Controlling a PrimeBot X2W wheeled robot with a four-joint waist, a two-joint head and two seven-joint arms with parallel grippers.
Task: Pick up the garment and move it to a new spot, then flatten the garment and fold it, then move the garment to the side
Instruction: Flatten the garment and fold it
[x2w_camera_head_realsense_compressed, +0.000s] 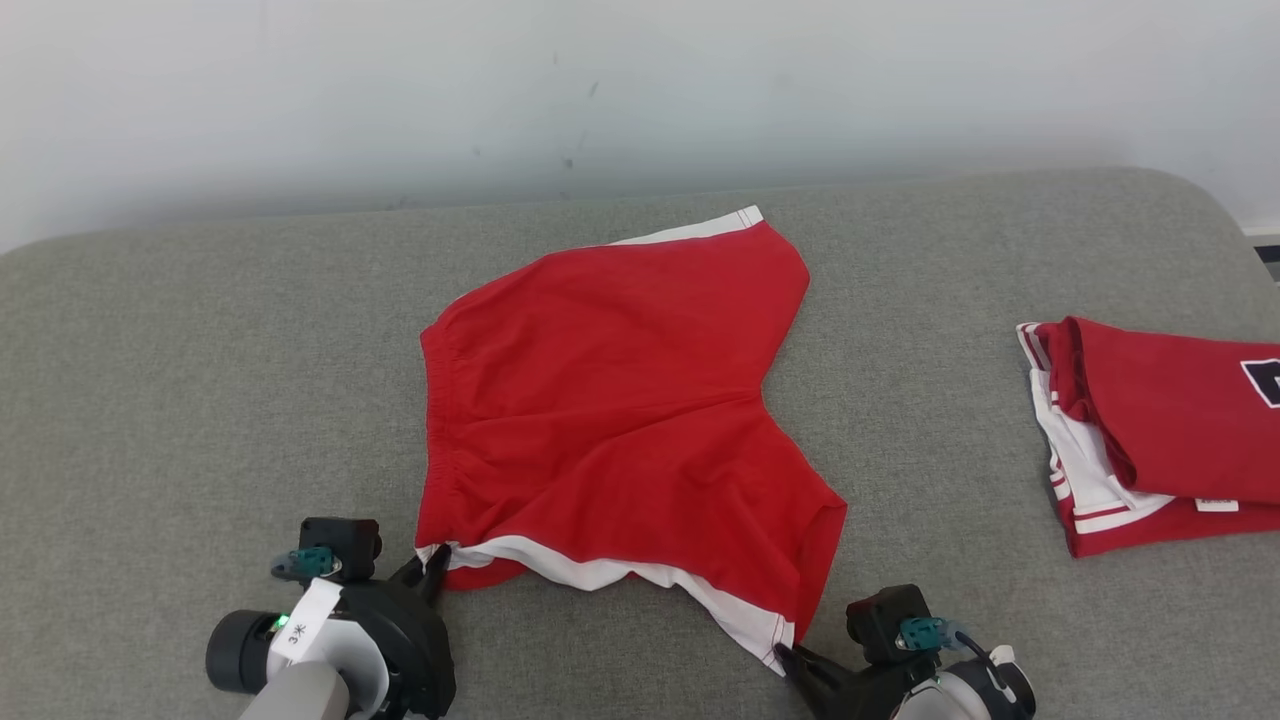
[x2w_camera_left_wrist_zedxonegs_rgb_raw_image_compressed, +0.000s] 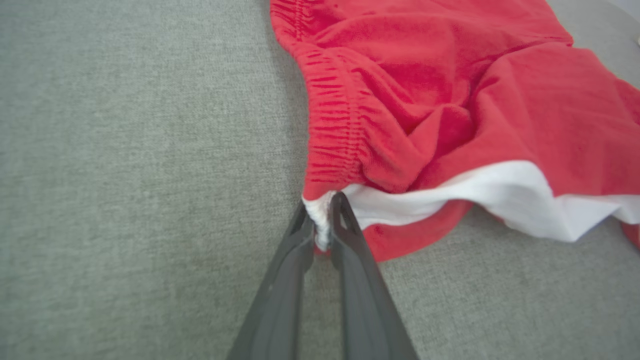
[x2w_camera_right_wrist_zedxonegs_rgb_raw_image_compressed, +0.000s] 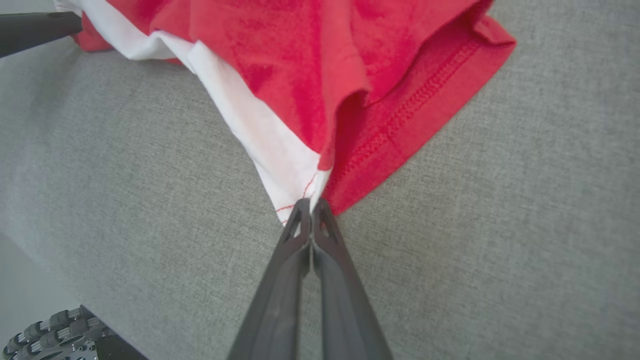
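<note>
The garment (x2w_camera_head_realsense_compressed: 610, 400) is a pair of red shorts with white side stripes, spread on the grey cushion with its waistband to the left. My left gripper (x2w_camera_head_realsense_compressed: 437, 562) is shut on the near waistband corner, and the white fabric shows pinched between its fingers (x2w_camera_left_wrist_zedxonegs_rgb_raw_image_compressed: 322, 220). My right gripper (x2w_camera_head_realsense_compressed: 785, 655) is shut on the near leg's hem corner, where the white stripe ends (x2w_camera_right_wrist_zedxonegs_rgb_raw_image_compressed: 310, 207). The shorts (x2w_camera_right_wrist_zedxonegs_rgb_raw_image_compressed: 310, 65) lie slightly rumpled along the near edge between the two grips.
A folded red and white jersey (x2w_camera_head_realsense_compressed: 1150, 430) lies at the right side of the grey cushion (x2w_camera_head_realsense_compressed: 200, 400). A pale wall rises behind the cushion's far edge. The cushion's near edge and the robot's wheel (x2w_camera_right_wrist_zedxonegs_rgb_raw_image_compressed: 50, 330) show in the right wrist view.
</note>
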